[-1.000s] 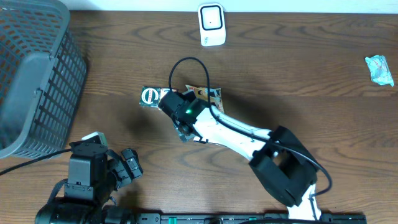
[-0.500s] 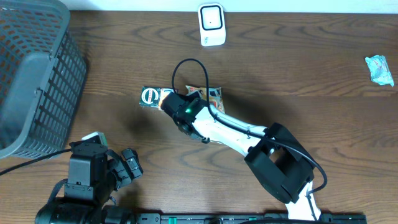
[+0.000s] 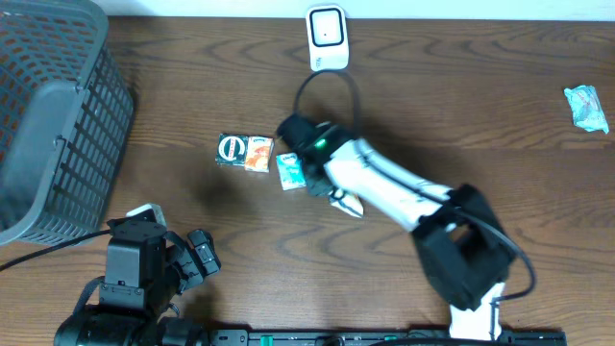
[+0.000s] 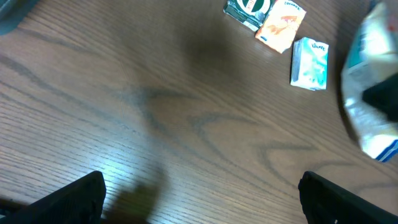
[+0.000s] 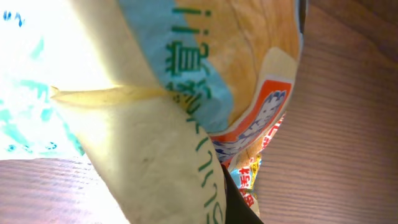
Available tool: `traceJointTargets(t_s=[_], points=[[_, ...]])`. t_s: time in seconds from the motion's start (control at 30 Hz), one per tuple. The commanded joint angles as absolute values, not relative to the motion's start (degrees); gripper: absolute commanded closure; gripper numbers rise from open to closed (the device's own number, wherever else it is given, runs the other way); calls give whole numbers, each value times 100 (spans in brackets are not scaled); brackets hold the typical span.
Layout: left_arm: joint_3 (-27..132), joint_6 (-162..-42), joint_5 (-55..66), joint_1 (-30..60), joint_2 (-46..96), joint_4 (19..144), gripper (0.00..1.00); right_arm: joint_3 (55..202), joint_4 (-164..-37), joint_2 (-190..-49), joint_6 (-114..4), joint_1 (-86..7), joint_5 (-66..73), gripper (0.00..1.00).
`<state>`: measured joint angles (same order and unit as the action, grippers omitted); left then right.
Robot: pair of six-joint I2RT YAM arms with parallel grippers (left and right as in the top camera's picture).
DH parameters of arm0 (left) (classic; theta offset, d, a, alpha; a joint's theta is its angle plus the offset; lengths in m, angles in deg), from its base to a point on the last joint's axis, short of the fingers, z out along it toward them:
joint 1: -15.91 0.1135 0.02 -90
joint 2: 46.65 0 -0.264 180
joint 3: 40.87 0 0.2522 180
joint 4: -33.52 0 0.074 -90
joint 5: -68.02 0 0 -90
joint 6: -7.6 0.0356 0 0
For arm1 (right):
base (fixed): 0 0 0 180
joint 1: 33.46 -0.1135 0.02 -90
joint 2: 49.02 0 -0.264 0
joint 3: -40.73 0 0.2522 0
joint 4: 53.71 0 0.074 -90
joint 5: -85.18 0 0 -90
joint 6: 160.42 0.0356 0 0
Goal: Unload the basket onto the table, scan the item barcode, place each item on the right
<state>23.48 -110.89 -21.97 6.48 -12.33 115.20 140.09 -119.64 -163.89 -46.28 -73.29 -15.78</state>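
Observation:
My right gripper (image 3: 325, 185) is shut on a snack bag (image 5: 186, 124), cream and blue with green print and an orange corner. The bag fills the right wrist view, and one dark finger (image 5: 241, 206) shows behind it. From overhead only the bag's pale lower corner (image 3: 348, 203) peeks out under the arm. In the left wrist view it is a blurred white shape (image 4: 372, 99) at the right edge. A white scanner (image 3: 327, 38) stands at the table's back edge. My left gripper (image 4: 208, 205) is open over bare wood at the front left (image 3: 197, 255). No barcode shows.
A green box, an orange box (image 3: 242, 151) and a small teal packet (image 3: 288, 171) lie left of the right wrist. A grey mesh basket (image 3: 53, 115) fills the left side. A crumpled teal wrapper (image 3: 586, 106) lies far right.
The right gripper has shut on the snack bag and swung it off its spot toward the right, which uncovered the teal packet. The left arm has not moved.

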Motion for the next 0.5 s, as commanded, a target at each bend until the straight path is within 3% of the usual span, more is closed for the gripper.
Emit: traceJointTargets(t_s=[0.0, 0.23, 0.47], points=[[2335, -11078, -2247, 661, -1255, 11535, 2, 13967, -11905, -15777, -5264, -6669, 446, 99], [2335, -11078, -2247, 661, -1255, 11537, 2, 13919, -11861, -15554, -6319, -5421, 3814, 99], [2335, -11078, -2247, 661, -1255, 11535, 2, 13200, -11467, -15554, -6407, -4744, 4649, 99]])
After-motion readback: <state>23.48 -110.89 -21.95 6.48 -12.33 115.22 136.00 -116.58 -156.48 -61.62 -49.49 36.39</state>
